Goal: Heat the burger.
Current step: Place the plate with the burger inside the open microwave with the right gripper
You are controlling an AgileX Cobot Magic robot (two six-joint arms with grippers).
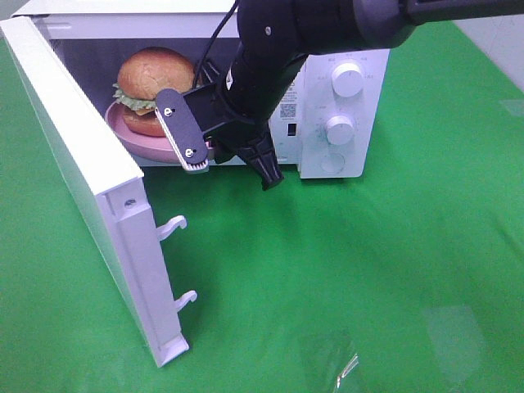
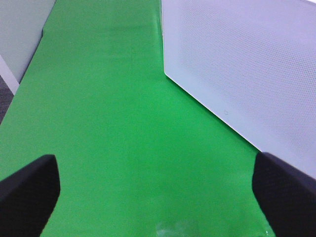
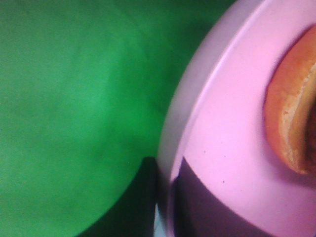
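Currently sliding burger [image 1: 154,86], sitting on pink plate [image 1: 131,137], into microwave [image 1: 364,168] mouth. Right gripper [image 1: 202,160] pinching plate rim, fingers narrow. Best keeping plate level, pushing deeper before releasing, so door [image 1: 82,164] clears. Left gripper [image 2: 158,197] hanging wide, holding nothing.

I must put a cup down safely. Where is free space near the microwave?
Bare: the green cloth in front of the microwave, right of its open door; also the strip outside the door, below the open left gripper. Crowded: the microwave mouth, where the right gripper grips the pink plate under the burger.
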